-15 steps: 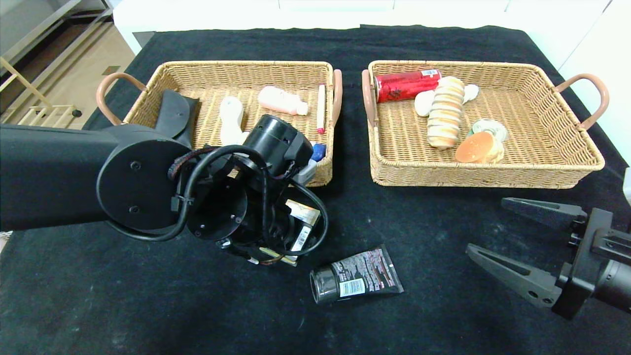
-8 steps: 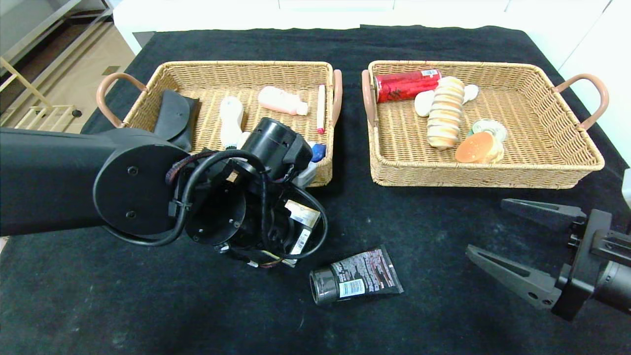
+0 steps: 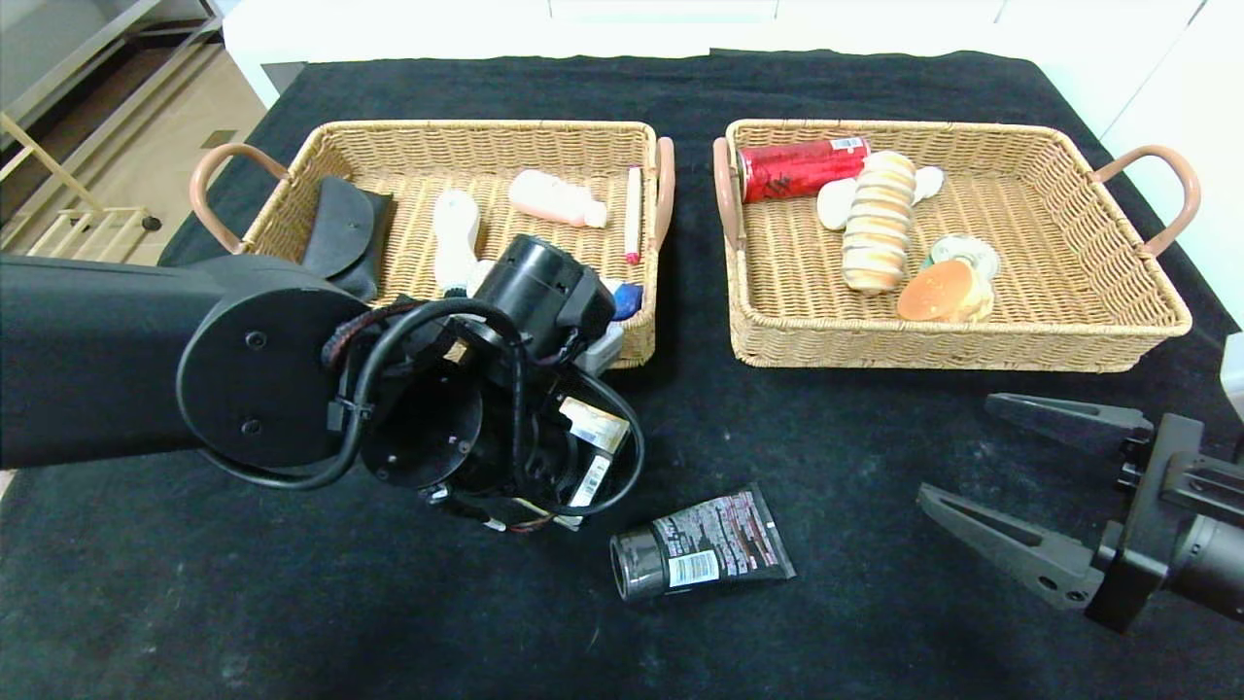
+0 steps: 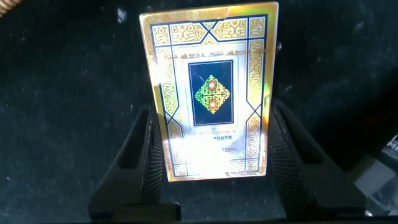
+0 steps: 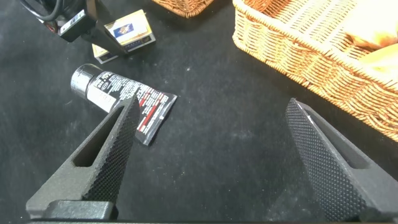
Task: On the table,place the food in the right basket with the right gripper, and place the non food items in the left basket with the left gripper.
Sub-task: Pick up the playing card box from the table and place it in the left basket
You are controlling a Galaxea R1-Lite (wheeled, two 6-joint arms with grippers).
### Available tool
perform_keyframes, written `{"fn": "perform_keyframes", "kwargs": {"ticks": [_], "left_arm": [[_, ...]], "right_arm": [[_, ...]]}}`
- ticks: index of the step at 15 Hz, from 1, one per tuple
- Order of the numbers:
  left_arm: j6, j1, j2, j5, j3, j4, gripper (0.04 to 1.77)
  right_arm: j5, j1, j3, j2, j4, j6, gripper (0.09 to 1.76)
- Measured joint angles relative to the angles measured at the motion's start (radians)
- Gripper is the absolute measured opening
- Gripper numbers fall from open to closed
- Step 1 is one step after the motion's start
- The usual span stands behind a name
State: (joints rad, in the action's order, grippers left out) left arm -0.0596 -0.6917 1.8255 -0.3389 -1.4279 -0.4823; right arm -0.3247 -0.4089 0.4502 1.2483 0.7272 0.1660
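Item: gold card box [image 4: 211, 93], clamped between left gripper [image 4: 211, 155] fingers on black cloth [image 3: 875, 603]; right gripper [image 3: 1030, 486] hovered wide open, empty.

Card box [image 4: 211, 93]: gold-bordered, blue patterned centre, flat on worktop [image 3: 826, 437], clamped in left hand [image 4: 211, 155]. Black tube [image 3: 702, 554]: lying flat nearby.

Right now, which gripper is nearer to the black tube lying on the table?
Left. The left gripper, shut on a card box, is just beside the black tube; the open right gripper is farther away.
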Motion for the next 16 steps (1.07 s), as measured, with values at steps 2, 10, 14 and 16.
{"fn": "perform_keyframes", "kwargs": {"ticks": [2, 10, 14, 16], "left_arm": [[0.002, -0.005, -0.012, -0.006, 0.003, -0.013, 1.03], [0.000, -0.005, -0.143, -0.008, 0.062, -0.006, 1.03], [0.002, 0.027, -0.206, 0.004, 0.067, -0.002, 1.03], [0.001, 0.038, -0.221, 0.004, 0.057, 0.001, 1.03]], "right_arm": [[0.000, 0.000, 0.001, 0.000, 0.000, 0.000, 1.71], [0.002, 0.000, 0.001, 0.003, 0.000, 0.000, 1.71], [0.002, 0.000, 0.001, 0.002, 0.000, 0.000, 1.71], [0.001, 0.000, 0.001, 0.001, 0.000, 0.000, 1.71]]}}
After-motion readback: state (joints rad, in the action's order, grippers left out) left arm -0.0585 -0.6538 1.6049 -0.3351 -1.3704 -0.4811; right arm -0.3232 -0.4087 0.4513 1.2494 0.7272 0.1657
